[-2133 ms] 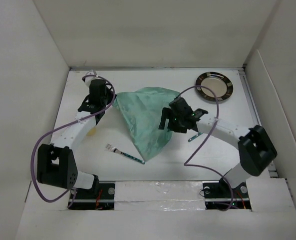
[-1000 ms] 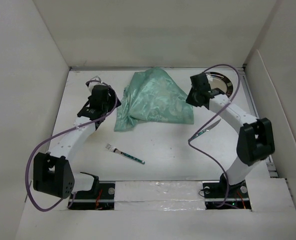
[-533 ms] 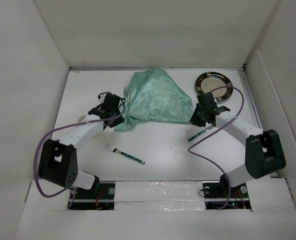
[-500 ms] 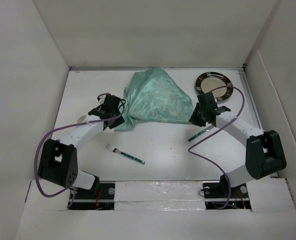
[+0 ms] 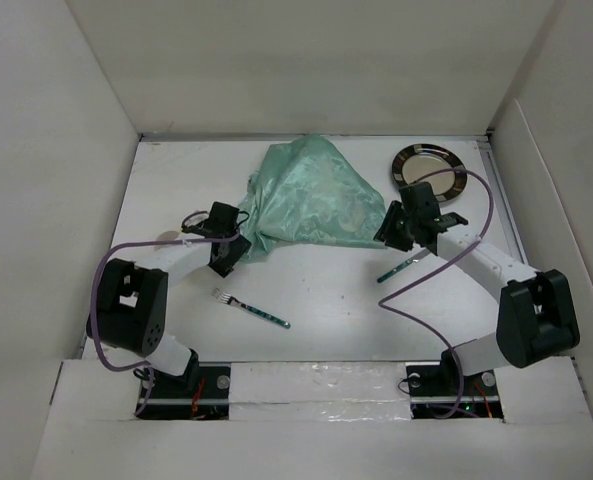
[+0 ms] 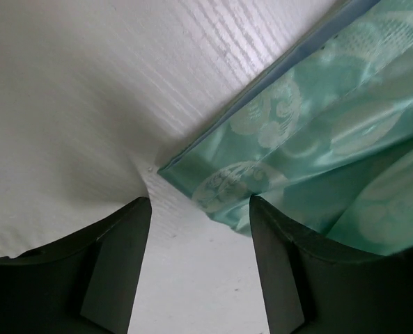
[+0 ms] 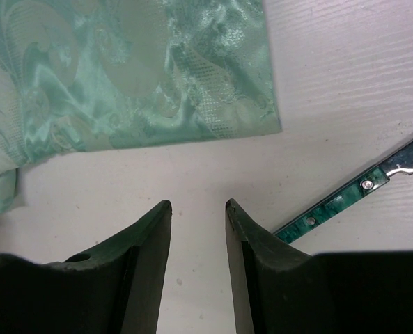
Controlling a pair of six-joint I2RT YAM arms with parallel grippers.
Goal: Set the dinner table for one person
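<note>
The white dinner table (image 5: 326,290) carries a crumpled mint-green placemat (image 5: 311,205) at its far middle. My left gripper (image 5: 226,256) hangs open just off the cloth's near-left corner. In the left wrist view the left gripper (image 6: 200,202) has bare table between its fingers, and the placemat (image 6: 310,132) corner lies just beyond the tips. My right gripper (image 5: 390,236) stands open at the cloth's near-right corner, holding nothing. The right wrist view shows the right gripper (image 7: 197,204) over bare table, the placemat (image 7: 136,69) ahead and a green-handled knife (image 7: 331,205) to its right.
A dark-rimmed plate (image 5: 429,172) sits at the far right. The knife (image 5: 401,266) lies near the right arm. A fork (image 5: 251,308) with a green handle lies near the front left. A small pale object (image 5: 164,237) peeks out beside the left arm. White walls enclose the table.
The left gripper slid back along the cloth's left edge to its near corner, opening. The right gripper moved rightward to the near-right corner. The cloth moved toward the far side and spread out.
</note>
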